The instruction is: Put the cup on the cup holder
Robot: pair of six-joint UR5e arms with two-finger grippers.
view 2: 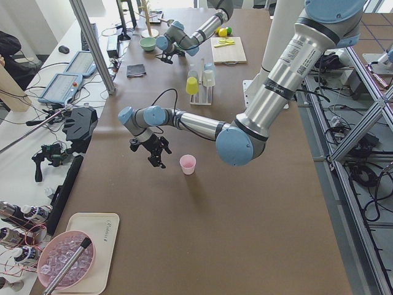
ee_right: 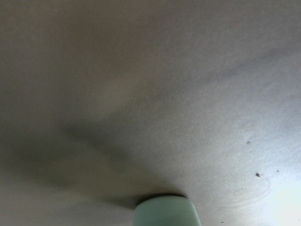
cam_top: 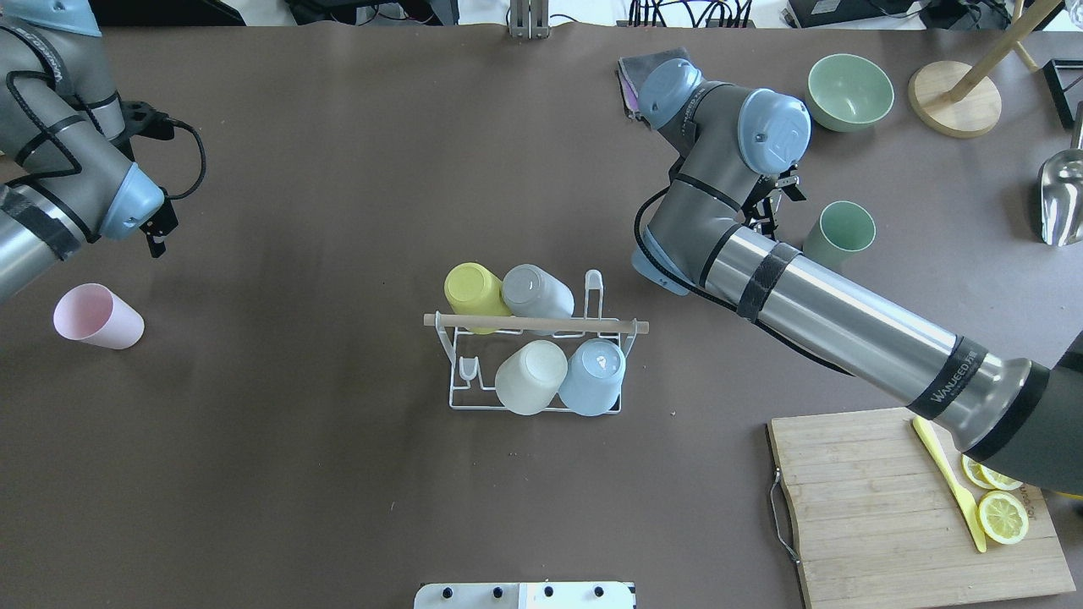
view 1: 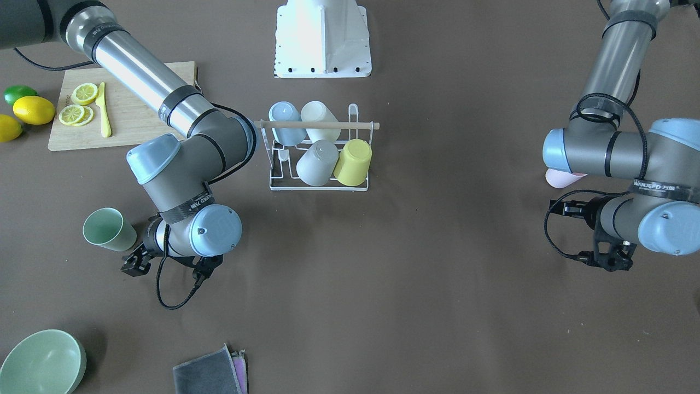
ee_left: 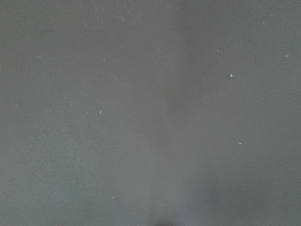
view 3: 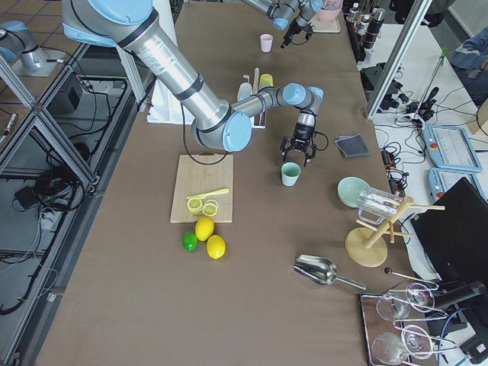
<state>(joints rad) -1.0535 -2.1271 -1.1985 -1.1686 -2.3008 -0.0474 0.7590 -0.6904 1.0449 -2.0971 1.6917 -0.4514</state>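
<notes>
The cup holder (cam_top: 458,364), a white wire rack with a wooden rod (view 1: 320,125) across its top, stands mid-table and carries yellow, grey, cream and blue cups. A green cup (cam_top: 839,235) stands upright on the table; my right gripper (cam_top: 768,213) is open right beside it, empty. The cup also shows at the bottom edge of the right wrist view (ee_right: 164,213) and in the front view (view 1: 109,230), with the right gripper (view 1: 133,263) next to it. A pink cup (cam_top: 97,317) lies near my left gripper (cam_top: 156,230), which is open, empty and apart from it.
A wooden cutting board (cam_top: 854,507) with lemon slices and a yellow knife lies at the right front. A green bowl (cam_top: 849,91), folded cloths (view 1: 210,373), a wooden stand (cam_top: 954,100) and a metal scoop (cam_top: 1062,194) sit along the far right. Lemons and a lime (view 1: 24,109) lie beside the board.
</notes>
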